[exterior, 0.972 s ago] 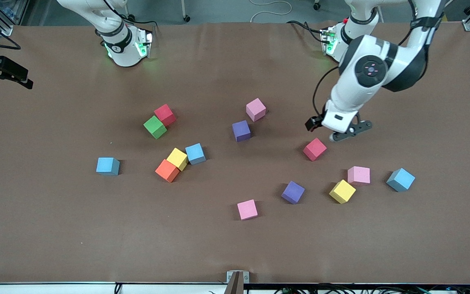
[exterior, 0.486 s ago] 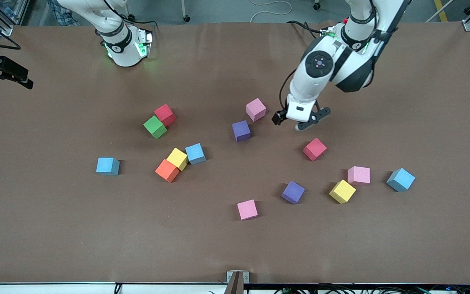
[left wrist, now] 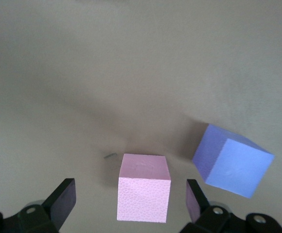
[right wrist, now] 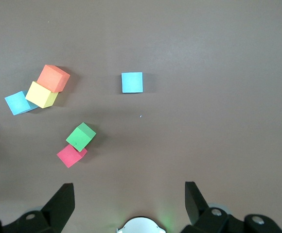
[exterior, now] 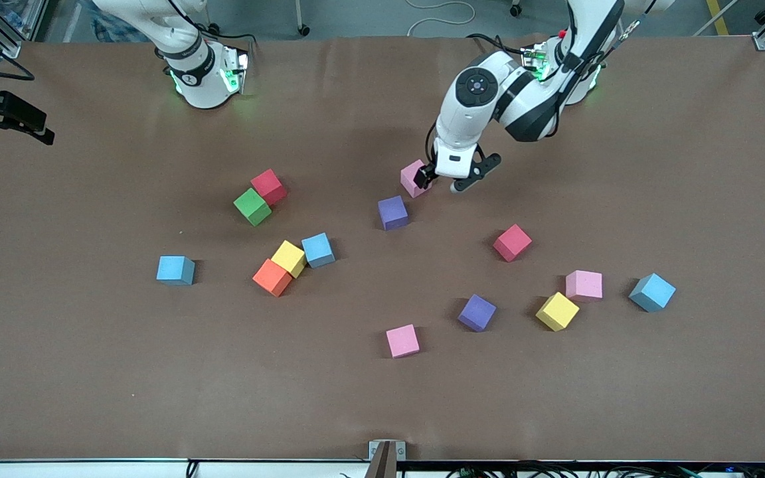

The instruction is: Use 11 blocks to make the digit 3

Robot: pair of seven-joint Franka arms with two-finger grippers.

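Left pincer, fingers apart, hovers above the pink block: light, compressible foam, best gripped on opposite flat faces; right pincer waits, likewise apart.

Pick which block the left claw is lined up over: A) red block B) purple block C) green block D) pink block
D: in the left wrist view the pink block sits between the open fingers of the left claw, with the purple block off to one side.
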